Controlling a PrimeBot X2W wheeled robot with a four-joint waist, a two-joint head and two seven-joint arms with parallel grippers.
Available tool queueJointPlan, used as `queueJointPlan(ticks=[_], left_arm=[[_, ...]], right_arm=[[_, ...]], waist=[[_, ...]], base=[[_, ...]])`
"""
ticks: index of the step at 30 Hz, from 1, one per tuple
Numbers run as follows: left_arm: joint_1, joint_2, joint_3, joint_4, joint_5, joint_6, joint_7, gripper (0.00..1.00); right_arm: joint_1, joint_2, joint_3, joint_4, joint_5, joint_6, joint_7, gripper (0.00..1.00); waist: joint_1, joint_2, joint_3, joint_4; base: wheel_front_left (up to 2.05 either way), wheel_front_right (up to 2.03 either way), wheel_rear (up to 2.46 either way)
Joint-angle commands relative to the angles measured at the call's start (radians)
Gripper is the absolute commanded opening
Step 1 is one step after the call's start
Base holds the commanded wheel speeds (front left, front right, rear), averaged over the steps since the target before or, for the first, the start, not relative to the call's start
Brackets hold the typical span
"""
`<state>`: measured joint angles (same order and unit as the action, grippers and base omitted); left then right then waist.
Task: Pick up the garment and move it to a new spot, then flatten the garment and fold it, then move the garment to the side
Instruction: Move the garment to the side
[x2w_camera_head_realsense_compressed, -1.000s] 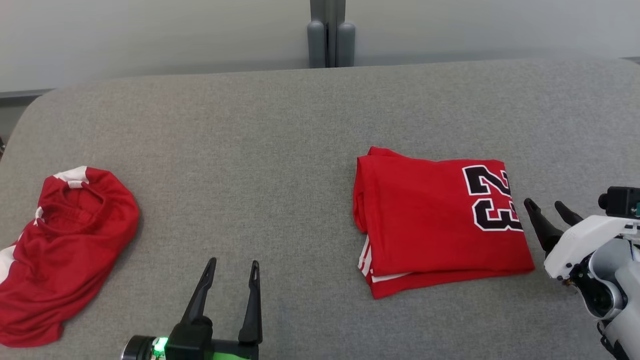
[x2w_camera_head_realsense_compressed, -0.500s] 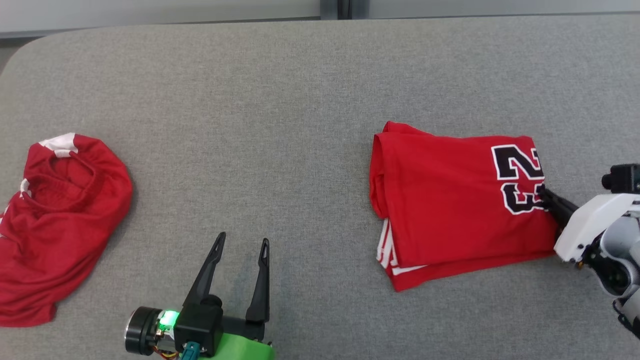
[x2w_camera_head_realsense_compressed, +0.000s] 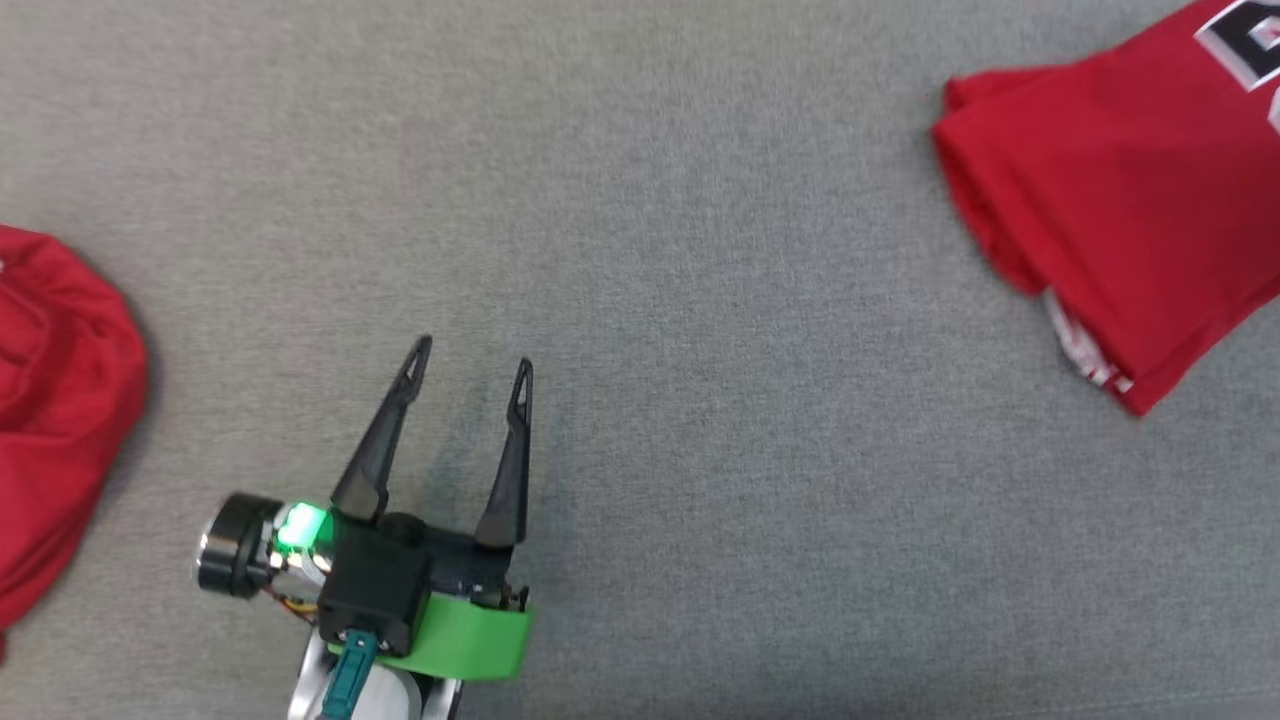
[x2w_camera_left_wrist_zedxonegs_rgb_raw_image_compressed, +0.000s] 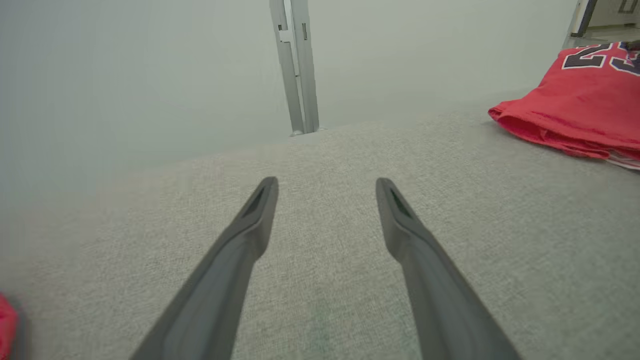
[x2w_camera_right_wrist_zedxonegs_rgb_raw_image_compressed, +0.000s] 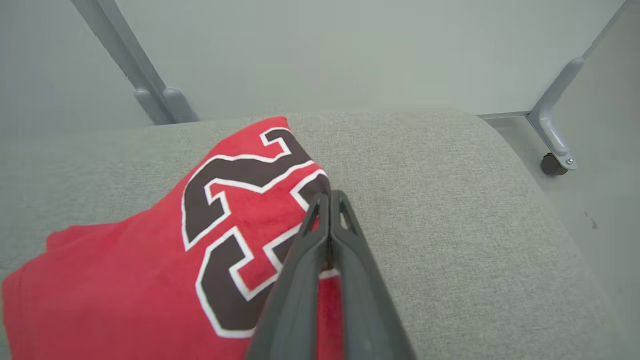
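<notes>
While the head view looks down on the grey table (x2w_camera_head_realsense_compressed: 700, 250), the left gripper (x2w_camera_head_realsense_compressed: 473, 355) hangs spread wide over its near middle, and the folded jersey (x2w_camera_head_realsense_compressed: 1120, 200) lies at its right end (another red garment (x2w_camera_head_realsense_compressed: 50, 400) at its left). Left wrist view: fingers (x2w_camera_left_wrist_zedxonegs_rgb_raw_image_compressed: 240, 250) apart over the table. Right wrist view: the right gripper (x2w_camera_right_wrist_zedxonegs_rgb_raw_image_compressed: 330, 197) is pinched closed on the jersey's numbered edge
</notes>
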<state>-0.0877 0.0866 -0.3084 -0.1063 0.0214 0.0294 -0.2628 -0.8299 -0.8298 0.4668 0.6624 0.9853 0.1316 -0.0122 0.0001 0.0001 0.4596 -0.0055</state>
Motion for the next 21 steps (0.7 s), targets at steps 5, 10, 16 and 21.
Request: queueJointPlan(ticks=[5,10,16,21], left_arm=[[-0.077,0.052,-0.034,-0.059,0.058,-0.01,-0.003,1.0],[-0.079,0.077,-0.058,-0.104,0.077,0.001,-0.002,1.0],[-0.069,0.1,-0.07,-0.131,0.081,0.018,-0.002,1.0],[-0.064,0.115,-0.077,-0.129,0.075,0.034,-0.002,1.0]], right_arm=[[-0.074,-0.073,-0.053,0.049,0.037,-0.002,-0.044,0.0],[-0.088,-0.143,-0.1,0.082,0.062,-0.002,-0.068,0.0],[-0.088,-0.211,-0.146,0.121,0.073,-0.002,-0.08,0.0],[-0.092,-0.248,-0.159,0.165,0.033,-0.002,-0.108,0.0]], waist=[[-0.0001,-0.0001,0.186,-0.064],[-0.0001,-0.0001,0.22,-0.059],[-0.0001,-0.0001,0.242,-0.047],[-0.0001,-0.0001,0.245,-0.03]], base=[[0.0,0.0,0.0],[0.0,0.0,0.0],[0.0,0.0,0.0],[0.0,0.0,0.0]])
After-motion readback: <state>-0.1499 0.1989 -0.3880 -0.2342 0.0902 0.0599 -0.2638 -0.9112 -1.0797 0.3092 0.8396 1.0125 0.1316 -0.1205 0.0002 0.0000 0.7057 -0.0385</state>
